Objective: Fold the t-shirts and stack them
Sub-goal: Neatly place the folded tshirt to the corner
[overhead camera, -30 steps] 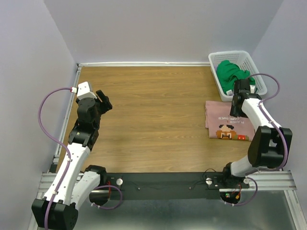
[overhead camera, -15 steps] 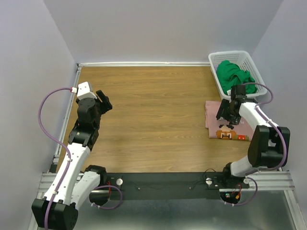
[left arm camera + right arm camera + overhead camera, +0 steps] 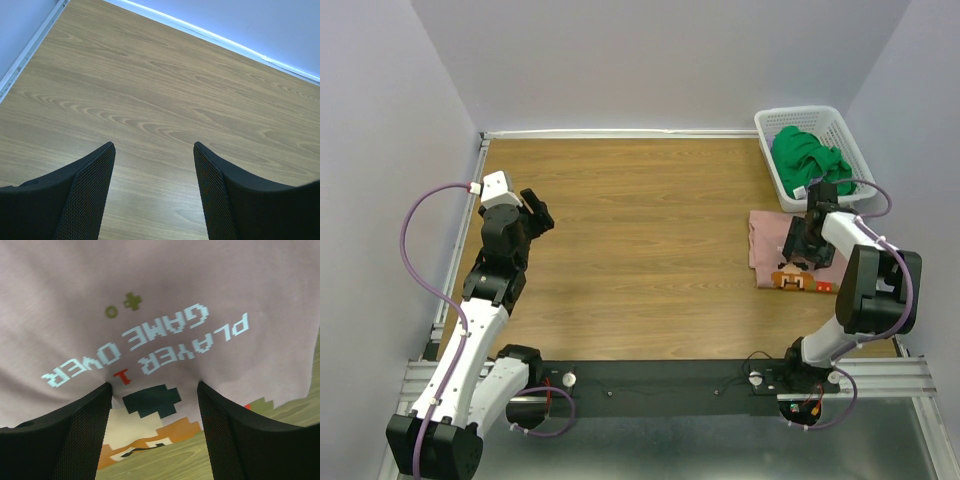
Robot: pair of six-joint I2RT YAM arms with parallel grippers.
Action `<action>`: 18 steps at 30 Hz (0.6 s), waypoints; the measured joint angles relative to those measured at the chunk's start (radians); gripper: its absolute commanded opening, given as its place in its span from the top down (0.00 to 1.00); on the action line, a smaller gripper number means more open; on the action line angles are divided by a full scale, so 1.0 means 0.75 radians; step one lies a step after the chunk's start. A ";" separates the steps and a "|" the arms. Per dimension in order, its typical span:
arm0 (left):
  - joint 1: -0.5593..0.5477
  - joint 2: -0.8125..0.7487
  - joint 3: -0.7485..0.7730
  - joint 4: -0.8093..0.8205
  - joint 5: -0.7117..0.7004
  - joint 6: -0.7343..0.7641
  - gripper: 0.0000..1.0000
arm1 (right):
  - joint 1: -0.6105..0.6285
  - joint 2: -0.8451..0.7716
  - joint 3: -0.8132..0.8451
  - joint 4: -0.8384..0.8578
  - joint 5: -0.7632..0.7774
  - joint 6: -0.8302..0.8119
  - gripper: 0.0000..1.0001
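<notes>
— wood-grain tabletop [image 3: 650, 250], pale walls all round. where's the pink t-shirt [image 3: 765, 240]?
— folded flat at three o'clock. soft cloth, blocky pixel print, lettering reads "player 1 game over".
— and the green t-shirt [image 3: 805, 155]?
— crumpled in the white lattice basket [image 3: 767, 125] at one o'clock.
— right gripper [image 3: 798, 258]?
— elbow bent, pointing down onto the pink cloth, mesh-padded jaws spread wide, gripping nothing.
— left gripper [image 3: 535, 210]?
— raised at nine o'clock, jaws wide apart, empty.
</notes>
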 measured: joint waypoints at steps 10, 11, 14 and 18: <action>0.000 0.000 -0.008 0.000 0.000 0.001 0.27 | -0.217 0.044 0.014 0.020 0.036 -0.093 0.23; 0.000 0.000 -0.008 0.000 0.000 0.001 0.27 | -0.231 0.051 0.019 0.025 0.045 -0.106 0.23; 0.000 0.000 -0.008 0.000 0.000 0.001 0.28 | -0.238 0.073 0.039 0.026 0.068 -0.130 0.23; 0.000 0.000 -0.008 0.000 -0.001 0.004 0.27 | -0.234 0.085 0.064 0.028 0.081 -0.143 0.23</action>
